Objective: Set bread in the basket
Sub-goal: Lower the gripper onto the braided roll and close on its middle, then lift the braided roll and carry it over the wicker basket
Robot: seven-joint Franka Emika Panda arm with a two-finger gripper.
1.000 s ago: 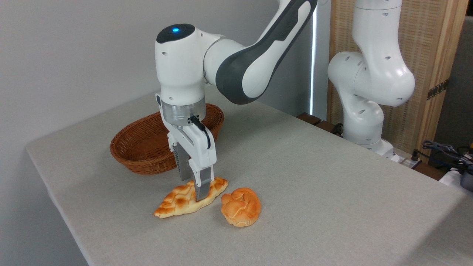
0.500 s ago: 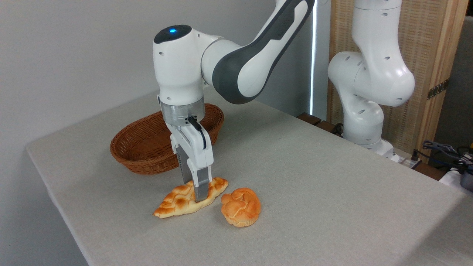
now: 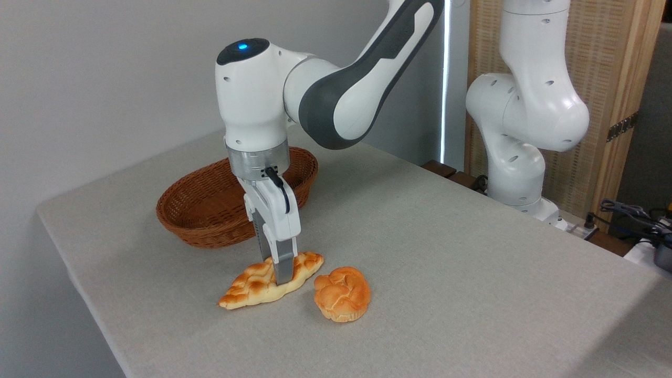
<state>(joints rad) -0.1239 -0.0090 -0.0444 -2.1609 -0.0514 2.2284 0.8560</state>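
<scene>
Two breads lie on the grey cloth-covered table (image 3: pixel 446 252): the long, pointed, braided golden-yellow loaf (image 3: pixel 268 281) and, just to its right, a round orange knotted bun (image 3: pixel 342 293). The white arm's two-finger gripper (image 3: pixel 281 275) points straight down over the loaf's right half, its visible near finger (image 3: pixel 284 268) lying against the crust – whether the jaws have closed on the loaf I cannot tell, as the far finger is hidden. Behind the loaf stands the oval, shallow, reddish-brown wicker basket (image 3: pixel 194 223) – apart from the loaf, which rests on the table.
</scene>
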